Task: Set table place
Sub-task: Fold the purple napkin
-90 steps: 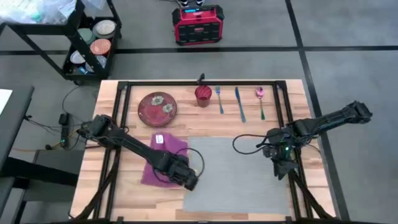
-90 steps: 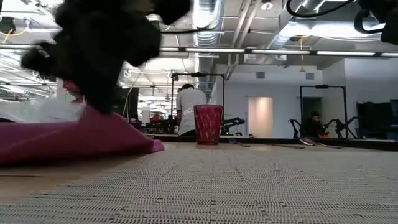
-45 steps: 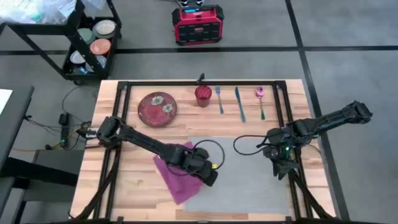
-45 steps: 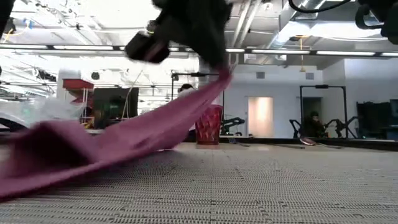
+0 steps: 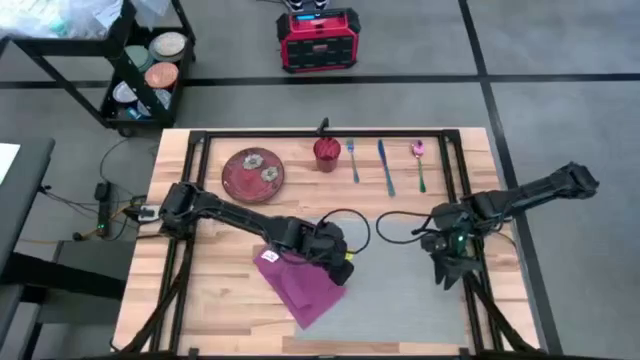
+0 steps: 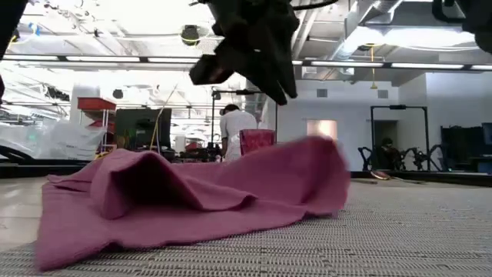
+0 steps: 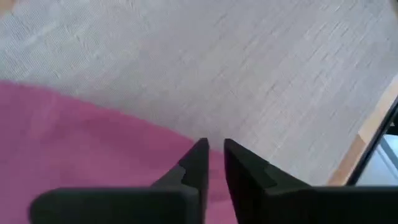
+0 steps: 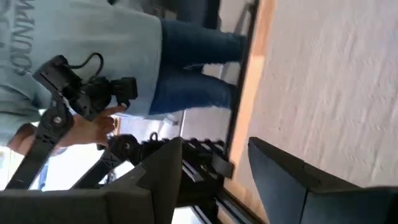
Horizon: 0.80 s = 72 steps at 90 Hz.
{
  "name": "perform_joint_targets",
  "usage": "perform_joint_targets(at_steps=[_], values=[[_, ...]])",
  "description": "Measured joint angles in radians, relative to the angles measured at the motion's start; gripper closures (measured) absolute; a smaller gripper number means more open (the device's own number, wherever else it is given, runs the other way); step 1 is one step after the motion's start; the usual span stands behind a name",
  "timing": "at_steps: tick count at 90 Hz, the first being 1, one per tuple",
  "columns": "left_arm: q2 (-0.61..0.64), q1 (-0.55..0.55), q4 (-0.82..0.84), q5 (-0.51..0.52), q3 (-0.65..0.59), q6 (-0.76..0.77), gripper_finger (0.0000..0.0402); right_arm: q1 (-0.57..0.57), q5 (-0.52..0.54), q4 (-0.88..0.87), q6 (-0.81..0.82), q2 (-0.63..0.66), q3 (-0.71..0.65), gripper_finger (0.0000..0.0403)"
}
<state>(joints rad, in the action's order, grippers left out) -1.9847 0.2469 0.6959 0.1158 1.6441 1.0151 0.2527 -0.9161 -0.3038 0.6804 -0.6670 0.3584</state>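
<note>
with left tool (image 5: 343, 268) near-closed above napkin (image 5: 305, 283) on placemat (image 5: 400, 270), regrasp, spread flat; right tool (image 5: 447, 272) apart, idle.

Both arms are dark, near-black, built of slim jointed links. A black cable loops loose from the left arm's wrist, and a small yellow mark shows beside the left gripper (image 5: 341, 270). Its two fingers (image 7: 194, 167) are matte black wedges with stepped inner edges. The right gripper (image 5: 448, 270) carries a looping black cable too; its fingers (image 8: 287, 177) are broad, flat black.
</note>
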Motion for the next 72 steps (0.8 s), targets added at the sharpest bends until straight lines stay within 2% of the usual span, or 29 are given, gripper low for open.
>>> perform_joint_targets(at_steps=[13, 17, 32, 40, 46, 61, 72], values=[[0.0, -0.019, -0.015, -0.007, 0.0, -0.032, 0.0288, 0.0, 0.004, 0.047, -0.006, 0.0, 0.0, 0.0232], [0.0, -0.021, -0.012, -0.011, 0.0, -0.016, 0.0275, 0.0, 0.037, 0.066, -0.025, -0.001, 0.0, 0.0232], [0.0, 0.01, 0.142, -0.042, 0.0, 0.104, 0.0255, -0.008, 0.376, 0.254, -0.04, -0.03, 0.0, 0.0232], [0.001, 0.059, 0.256, -0.003, 0.0, 0.138, 0.0255, -0.032, 0.588, 0.362, -0.028, -0.068, 0.002, 0.0232], [0.011, 0.092, 0.331, 0.038, -0.001, 0.168, 0.0261, -0.07, 0.687, 0.413, 0.047, -0.123, 0.002, 0.0232], [0.052, 0.168, 0.447, 0.163, -0.001, 0.251, 0.0277, -0.148, 0.702, 0.606, 0.132, -0.368, 0.022, 0.0232], [0.09, 0.22, 0.542, 0.207, 0.0, 0.322, 0.0282, -0.193, 0.596, 0.655, 0.126, -0.599, 0.162, 0.0232]])
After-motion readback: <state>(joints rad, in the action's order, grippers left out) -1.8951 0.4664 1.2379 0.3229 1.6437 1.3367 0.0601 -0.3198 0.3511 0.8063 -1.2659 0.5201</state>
